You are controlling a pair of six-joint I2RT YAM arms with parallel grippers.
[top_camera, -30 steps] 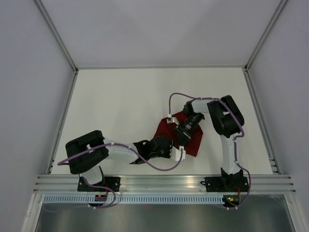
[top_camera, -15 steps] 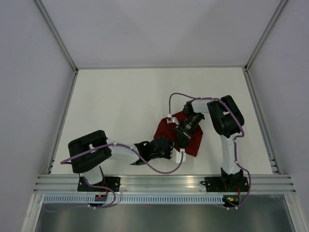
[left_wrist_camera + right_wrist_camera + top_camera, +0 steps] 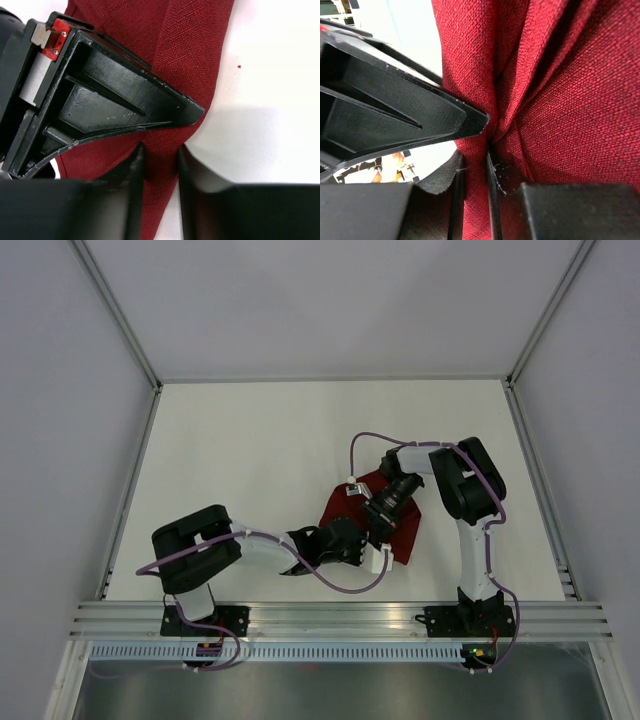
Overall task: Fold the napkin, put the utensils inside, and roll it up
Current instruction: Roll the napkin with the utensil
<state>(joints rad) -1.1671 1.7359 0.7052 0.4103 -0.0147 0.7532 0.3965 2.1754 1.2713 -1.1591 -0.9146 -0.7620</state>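
the napkin (image 3: 404, 528) lies bunched on the white table (image 3: 250, 460), right of centre in the lower half of the overhead view, mostly hidden under the two wrists. the left gripper (image 3: 160, 147) is clamped on a raised ridge of the maroon cloth; in its own camera the fabric runs down between the two fingers at the bottom of the frame. the right gripper (image 3: 475, 155) is likewise pinched shut on a narrow pleat of the same cloth, seen at the bottom centre of its view. the two grippers sit just beside each other, the right one's black body filling the upper left of the left wrist frame, possibly touching; the overhead view is too crowded to tell.

this looks like the folding step, with the cloth gathered, not flat. to do it well, i'd judge the arms should draw apart along the edge first, so the pleats pull out and the fingers get room. then both should lift evenly and carry the edge across, laying it down square on the opposite side. releasing only once the cloth rests flat should avoid a crooked crease.

count: one napkin, two grippers, and no fork visible in any view.
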